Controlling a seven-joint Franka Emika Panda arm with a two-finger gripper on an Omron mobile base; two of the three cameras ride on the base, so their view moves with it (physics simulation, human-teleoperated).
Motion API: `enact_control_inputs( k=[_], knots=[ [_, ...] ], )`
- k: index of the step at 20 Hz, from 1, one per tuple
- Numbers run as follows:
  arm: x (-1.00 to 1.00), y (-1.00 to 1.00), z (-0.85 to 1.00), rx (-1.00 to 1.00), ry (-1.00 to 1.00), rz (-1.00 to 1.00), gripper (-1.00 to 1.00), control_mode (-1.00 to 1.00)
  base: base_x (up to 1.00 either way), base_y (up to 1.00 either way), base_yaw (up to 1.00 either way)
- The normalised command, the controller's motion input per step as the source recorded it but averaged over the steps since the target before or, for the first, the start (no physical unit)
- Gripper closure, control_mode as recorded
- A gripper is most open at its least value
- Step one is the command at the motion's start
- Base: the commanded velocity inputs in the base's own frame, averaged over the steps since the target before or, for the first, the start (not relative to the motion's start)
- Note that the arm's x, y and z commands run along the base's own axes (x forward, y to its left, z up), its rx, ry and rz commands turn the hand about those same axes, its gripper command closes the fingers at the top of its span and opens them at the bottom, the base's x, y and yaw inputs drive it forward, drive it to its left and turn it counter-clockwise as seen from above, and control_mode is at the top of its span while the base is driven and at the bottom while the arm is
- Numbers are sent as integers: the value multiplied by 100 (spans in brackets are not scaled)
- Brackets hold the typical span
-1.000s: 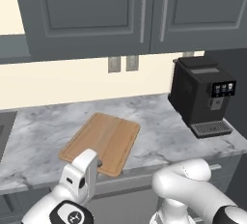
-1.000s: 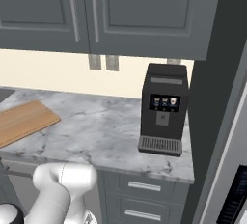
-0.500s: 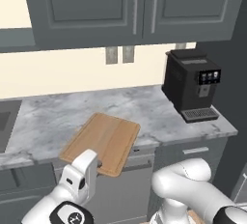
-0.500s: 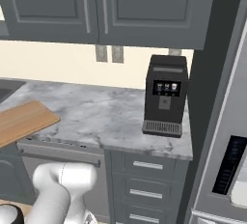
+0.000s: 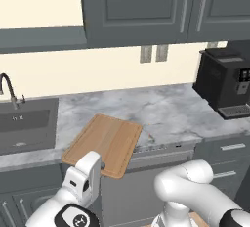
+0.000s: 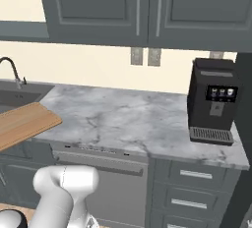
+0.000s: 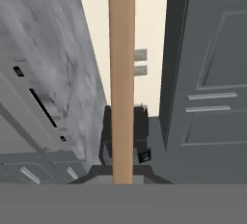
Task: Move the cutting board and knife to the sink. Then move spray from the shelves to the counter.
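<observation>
While clamped on the cutting board [image 5: 104,144] — gripper [image 7: 121,177], board level over the counter [image 5: 166,108] edge — near the sink [image 5: 27,123].

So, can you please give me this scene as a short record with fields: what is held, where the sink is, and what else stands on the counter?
held: cutting board, edge clamped in shut gripper, carried level over the counter front
sink: left of the board, faucet behind it
counter: marble; coffee machine at its right end
knife: cannot tell
</observation>
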Motion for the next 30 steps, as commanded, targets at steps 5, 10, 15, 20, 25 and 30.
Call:
enact_control_inputs(
  k=[5,10,15,20,25,30],
  knots=[
    [0,0,0,0,0,0,100,100,1,90,-4],
    [0,0,0,0,0,0,100,100,8,89,-7],
    [0,0,0,0,0,0,100,100,18,85,-9],
    [0,0,0,0,0,0,100,100,25,73,-11],
    [0,0,0,0,0,0,100,100,34,61,-5],
    [0,0,0,0,0,0,100,100,42,37,3]
  ],
)
